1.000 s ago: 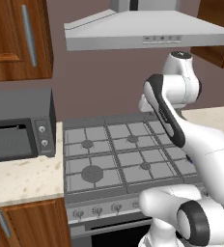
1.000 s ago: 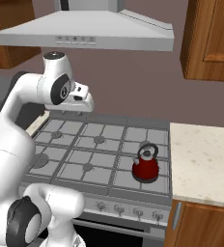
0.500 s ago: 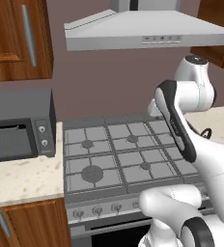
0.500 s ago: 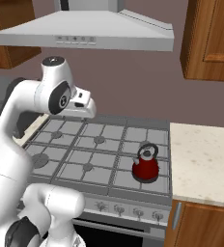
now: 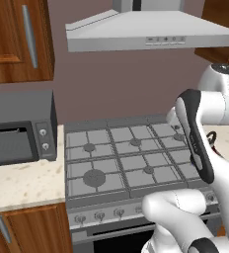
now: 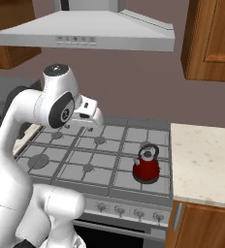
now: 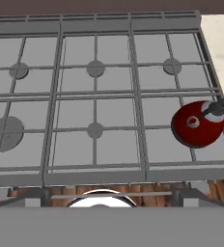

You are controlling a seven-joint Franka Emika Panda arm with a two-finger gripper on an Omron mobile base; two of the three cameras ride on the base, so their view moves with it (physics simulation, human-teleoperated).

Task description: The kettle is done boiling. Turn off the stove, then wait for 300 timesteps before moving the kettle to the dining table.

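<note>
Arm posture differs from one second ago: in the left base view the upper joint now sits further right and a little lower than before, near the frame's right edge. In the right base view the wrist block (image 6: 88,110) drops lower and shifts right, out over the back grates of the stove (image 6: 100,160) (previously it hung higher, against the wall). Gripper opening widens over the interval; the jaws now stand fully apart.
</note>
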